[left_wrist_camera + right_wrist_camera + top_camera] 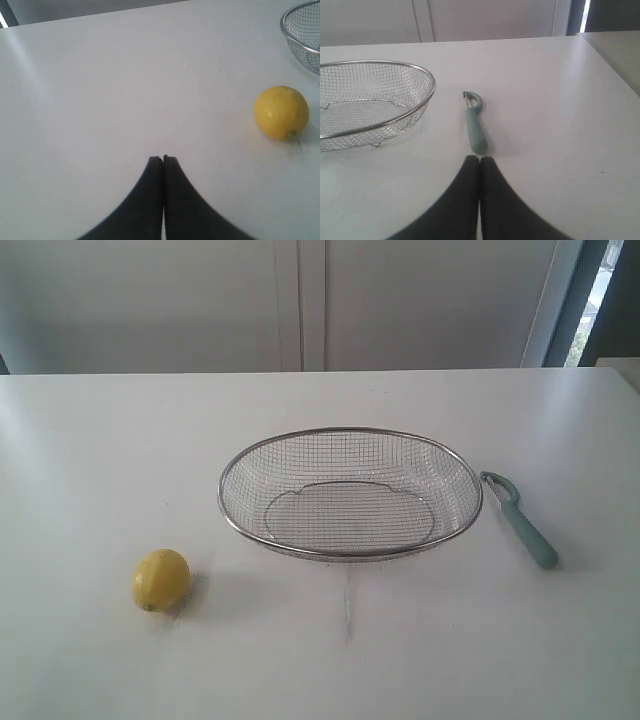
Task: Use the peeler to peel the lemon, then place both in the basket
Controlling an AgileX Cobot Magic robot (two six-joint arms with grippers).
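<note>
My left gripper (163,159) and right gripper (479,159) are both pressed together, empty. The lemon (160,579) lies at lower left, the basket (350,430) at centre, the peeler (525,530) just right of it.

This looks like a plain lab or test room. A wide white table (90,440) stands against flat white wall panels (420,300), with a narrow window strip (603,290) at the far right.

Bright yellow lemon (160,579), pale teal-green peeler (520,520), silver basket (350,434) — grid mesh, white table (100,460), black tools (163,161).
</note>
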